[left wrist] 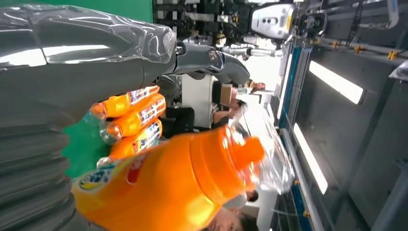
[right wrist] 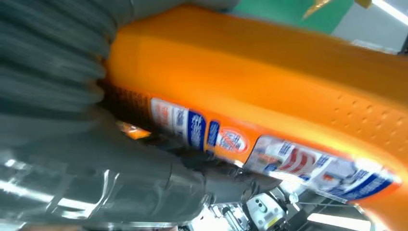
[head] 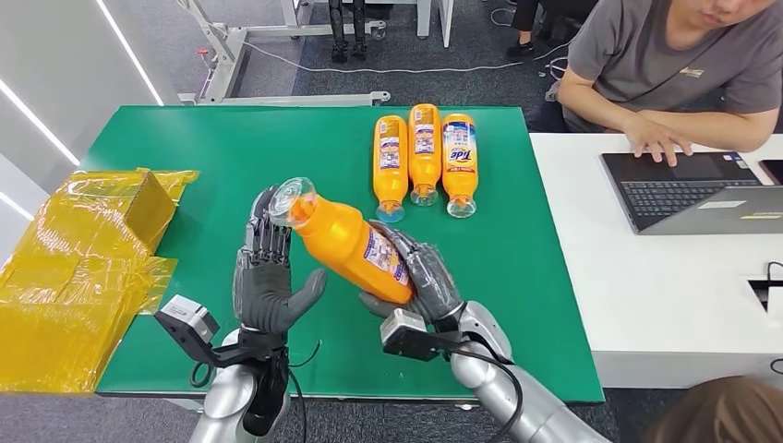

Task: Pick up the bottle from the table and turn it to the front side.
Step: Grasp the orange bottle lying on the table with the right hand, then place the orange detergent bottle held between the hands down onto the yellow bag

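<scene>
Nearest us, our right hand (head: 420, 277) wraps the lower body of the orange bottle (head: 351, 242), holding it tilted above the green bench (head: 231, 148), clear cap (head: 290, 199) pointing up and left. Our left hand (head: 266, 277) stands beside it, fingers spread and upright, fingertips by the cap, holding nothing. Farther back, three more bottles (head: 424, 157) lie side by side, caps toward us. Yellow wrapped boxes (head: 83, 258) sit at the bench's left edge. A person (head: 665, 65) types on a laptop (head: 688, 189) at the white bench beyond.
</scene>
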You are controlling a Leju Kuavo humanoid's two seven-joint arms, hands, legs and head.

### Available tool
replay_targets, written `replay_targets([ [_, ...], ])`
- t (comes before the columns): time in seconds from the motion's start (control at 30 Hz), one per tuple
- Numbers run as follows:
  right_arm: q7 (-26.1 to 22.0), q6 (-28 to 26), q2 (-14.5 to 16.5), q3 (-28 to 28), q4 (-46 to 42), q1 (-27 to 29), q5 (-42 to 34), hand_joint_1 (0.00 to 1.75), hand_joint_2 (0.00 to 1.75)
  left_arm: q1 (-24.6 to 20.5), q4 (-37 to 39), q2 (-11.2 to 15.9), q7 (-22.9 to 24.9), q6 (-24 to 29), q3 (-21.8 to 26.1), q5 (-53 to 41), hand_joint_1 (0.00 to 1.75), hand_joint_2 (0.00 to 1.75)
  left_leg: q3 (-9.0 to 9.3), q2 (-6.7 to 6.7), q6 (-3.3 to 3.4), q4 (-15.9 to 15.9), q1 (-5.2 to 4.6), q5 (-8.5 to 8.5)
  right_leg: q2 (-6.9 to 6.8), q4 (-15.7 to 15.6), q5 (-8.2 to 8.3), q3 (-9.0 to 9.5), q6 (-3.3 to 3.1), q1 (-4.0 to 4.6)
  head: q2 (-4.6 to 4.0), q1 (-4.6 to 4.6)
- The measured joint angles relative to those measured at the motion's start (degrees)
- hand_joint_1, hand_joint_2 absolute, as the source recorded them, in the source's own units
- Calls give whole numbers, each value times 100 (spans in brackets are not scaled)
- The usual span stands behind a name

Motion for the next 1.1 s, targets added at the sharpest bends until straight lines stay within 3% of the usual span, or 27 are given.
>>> replay_targets([
  [0.43,435,1048,246,613,825,-750,261,175,175,52,15,7,0,166,-1,93,0,175,-2,0,0,1,0,-1,0,-1,0,-2,0,0,0,0],
  [0.77,198,1071,268,811,1148,-895,282,175,175,-22,343,18,0,-193,-3,97,0,175,-2,0,0,1,0,-1,-1,-2,0,-3,0,0,0,-1],
  [1.1,122,860,241,863,1342,-894,274,175,175,-124,608,86,-1,-115,-4,125,0,175,-2,1,-1,3,0,-1,3,-1,0,-5,0,0,0,-1],
])
